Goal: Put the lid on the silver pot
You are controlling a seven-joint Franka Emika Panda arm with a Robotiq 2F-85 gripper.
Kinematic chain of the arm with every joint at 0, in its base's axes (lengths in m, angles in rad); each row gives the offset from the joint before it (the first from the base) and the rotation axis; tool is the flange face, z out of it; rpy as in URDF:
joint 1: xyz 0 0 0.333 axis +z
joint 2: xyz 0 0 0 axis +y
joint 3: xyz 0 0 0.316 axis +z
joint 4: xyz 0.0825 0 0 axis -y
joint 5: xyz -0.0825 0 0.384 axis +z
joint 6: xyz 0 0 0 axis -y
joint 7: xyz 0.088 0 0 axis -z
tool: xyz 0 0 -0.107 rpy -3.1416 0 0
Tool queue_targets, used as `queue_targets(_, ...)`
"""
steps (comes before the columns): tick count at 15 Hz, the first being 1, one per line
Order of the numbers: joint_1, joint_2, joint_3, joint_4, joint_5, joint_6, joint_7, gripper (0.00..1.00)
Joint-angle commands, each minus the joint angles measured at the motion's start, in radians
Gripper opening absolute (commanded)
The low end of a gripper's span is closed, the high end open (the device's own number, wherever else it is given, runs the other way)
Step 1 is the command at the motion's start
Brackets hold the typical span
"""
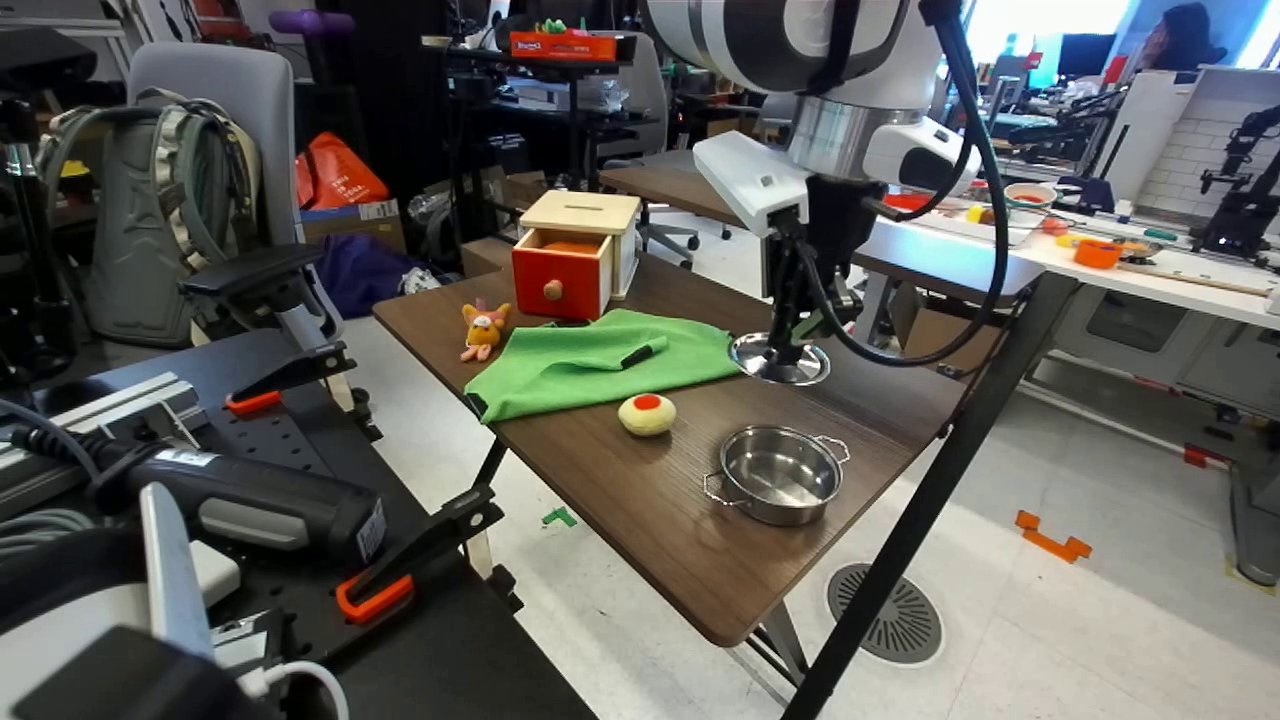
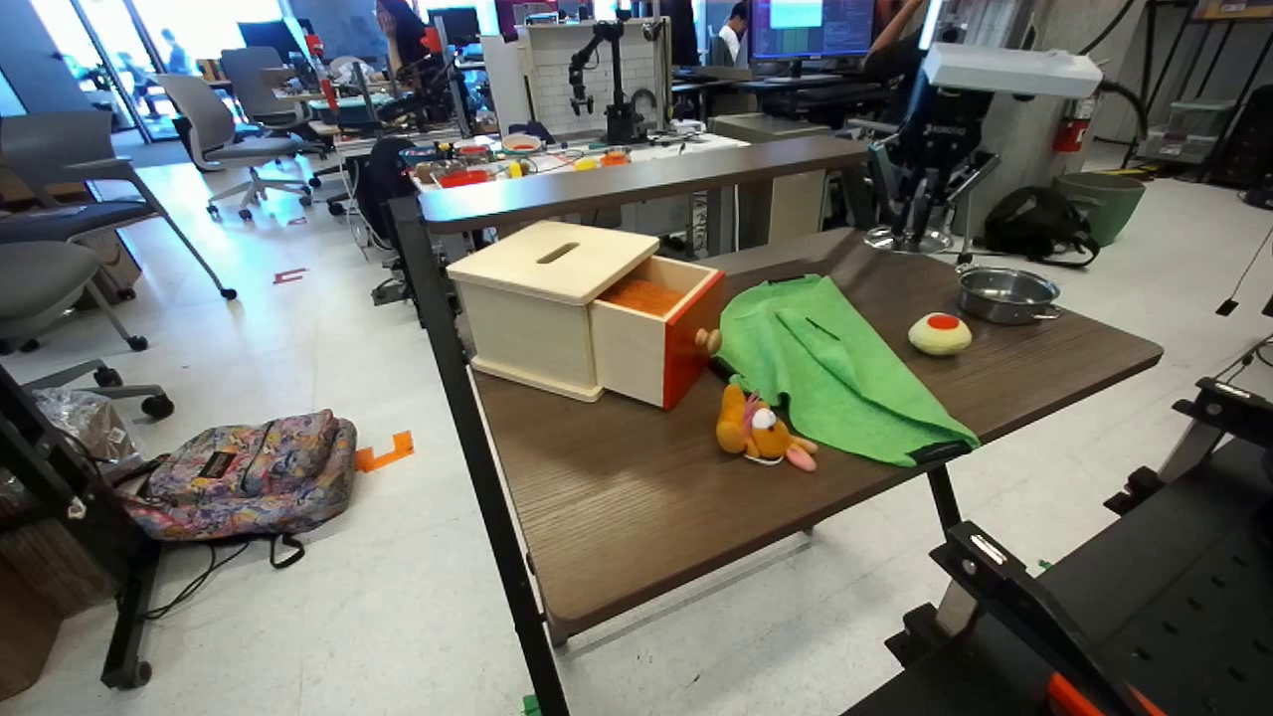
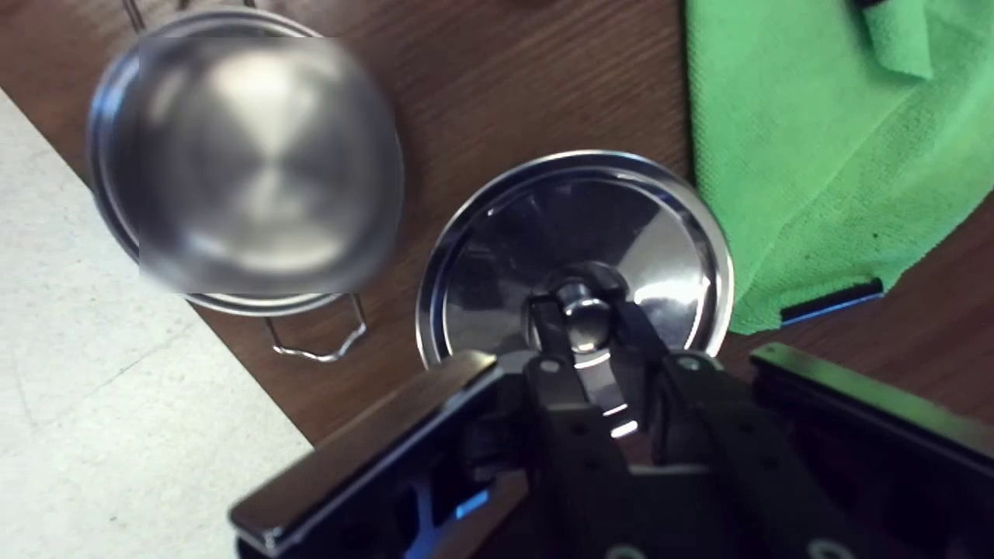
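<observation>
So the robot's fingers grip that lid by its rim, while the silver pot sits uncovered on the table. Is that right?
Not by the rim: the wrist view shows the fingers gripping the lid by its central knob. The silver pot does sit uncovered on the table.

Open space lies between lid (image 3: 578, 225) and silver pot (image 3: 260, 171).

Pot (image 3: 268, 167) blurry inside, wrist view
</observation>
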Motion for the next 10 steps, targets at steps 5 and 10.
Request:
queue_targets(5,-0.075,-0.119,-0.013,-0.194,0.005,0.0,-0.086,0.05)
queue_targets(10,-0.092,-0.093,-0.028,-0.18,-0.006,-0.017,-0.07,0.05)
